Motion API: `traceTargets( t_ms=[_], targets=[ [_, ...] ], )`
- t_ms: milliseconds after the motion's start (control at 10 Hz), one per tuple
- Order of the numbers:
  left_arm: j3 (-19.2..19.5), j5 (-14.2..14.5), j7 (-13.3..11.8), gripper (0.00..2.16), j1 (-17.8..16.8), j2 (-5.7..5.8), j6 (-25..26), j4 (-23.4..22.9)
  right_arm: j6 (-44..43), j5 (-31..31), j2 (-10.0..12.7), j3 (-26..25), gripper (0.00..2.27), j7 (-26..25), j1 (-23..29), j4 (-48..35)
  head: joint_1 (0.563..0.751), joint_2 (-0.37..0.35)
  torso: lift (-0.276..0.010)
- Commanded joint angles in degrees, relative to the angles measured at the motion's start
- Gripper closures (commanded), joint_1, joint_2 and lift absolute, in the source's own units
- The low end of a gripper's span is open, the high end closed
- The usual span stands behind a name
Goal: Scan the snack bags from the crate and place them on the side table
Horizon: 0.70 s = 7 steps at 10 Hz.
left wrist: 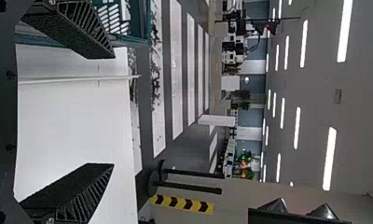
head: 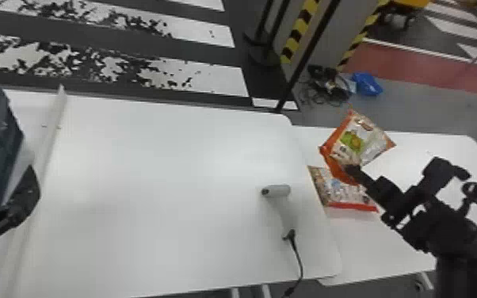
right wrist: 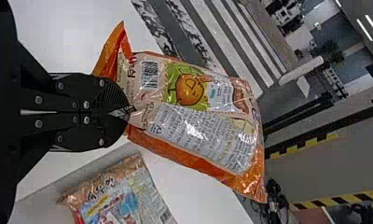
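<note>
The snack bag (head: 362, 138) I have in hand hangs over the left part of the side surface (head: 439, 148), out to the right. My right pincer (right wrist: 125, 111) is clenched on one corner by its orange edge. That small bite, I judge, spares the filling from a squeeze and leaves the broad printed panel uncovered, with the barcode (right wrist: 149, 74) open beside my fingertips. A code left bare like that suits scanning; whether it has been read, I cannot tell. Since the bag is already past the scanner and over the side surface, I take the step in hand to be setting it down.

Nearer, partly behind the held bag in the head view, another snack bag (head: 346, 194) lies flat, presumably put there as part of the finished lot. I cannot tell whether the two touch. To lay mine beside it, I would want to lower it flat before letting go; held by one corner, it could swing, fold or land on its neighbour.

Left of them, on the main surface (head: 162, 170), the scanner (head: 285, 208) lies near the right edge, nose to the left, its cable (head: 299, 261) trailing off the near side. That spot seems chosen to fall between crate and side surface. At the far left is the crate (head: 4, 158); by it my left pincer (left wrist: 113, 109) waits released, fingers wide apart.
</note>
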Motion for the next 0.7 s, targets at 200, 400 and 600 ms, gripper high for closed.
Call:
traceTargets(
  t_ms=[200,400,600],
  targets=[
    [0.3,0.09,-0.09,0.04,0.75,0.09,-1.15,-0.42,-7.54,1.83,-2.39,0.02,2.09,-4.13,-0.89,10.47,0.695,-0.35,-0.05],
    [0.3,0.09,-0.18,0.04,1.28,0.09,-1.15,-1.56,-8.59,3.41,-3.71,0.81,1.36,-4.31,-0.89,14.95,0.695,-0.35,-0.05],
    [0.3,0.09,-0.44,0.04,1.98,0.09,-1.15,-2.0,-9.12,4.99,-4.23,1.77,0.05,-4.22,-0.89,17.41,0.695,-0.35,-0.05]
  ],
)
